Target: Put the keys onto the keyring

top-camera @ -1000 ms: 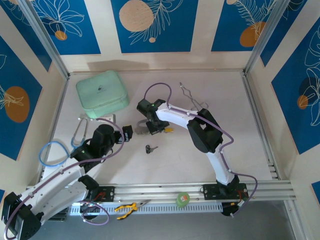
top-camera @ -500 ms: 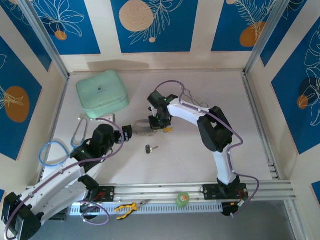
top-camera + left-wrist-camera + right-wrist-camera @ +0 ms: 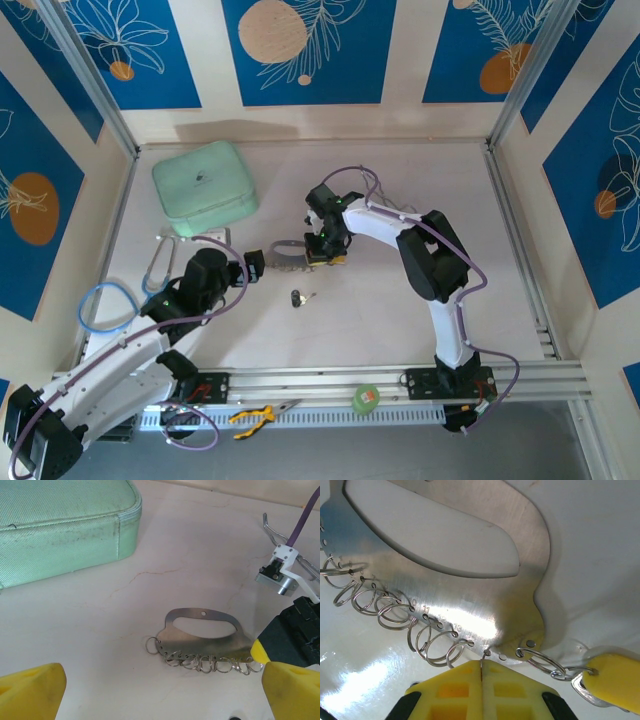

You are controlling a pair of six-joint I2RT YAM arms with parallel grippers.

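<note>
The keyring [image 3: 205,635] is a flat silvery plate with a row of wire rings along one edge, lying mid-table [image 3: 286,254]. My right gripper [image 3: 482,666] is shut on one thin ring at the plate's [image 3: 470,595] edge, and it sits at the plate's right end [image 3: 322,254]. The yellow-headed key [image 3: 616,680] hangs by small rings from the plate's end hole [image 3: 339,261]. The black-headed key [image 3: 298,297] lies loose on the table, just in front of the plate. My left gripper [image 3: 160,700] stands open, its yellow fingertips [image 3: 30,692] well above the table, to the left of the plate.
A mint-green case [image 3: 203,185] sits at the back left [image 3: 60,525]. A blue-tubed stethoscope [image 3: 105,305] lies left of my left arm. Silver forceps [image 3: 385,195] lie behind the right arm. Yellow pliers [image 3: 255,413] and a green tape roll [image 3: 366,398] rest on the front rail.
My right wrist has turned and shifted slightly at the plate's right end, staying shut. The left arm and the black-headed key have not moved.
</note>
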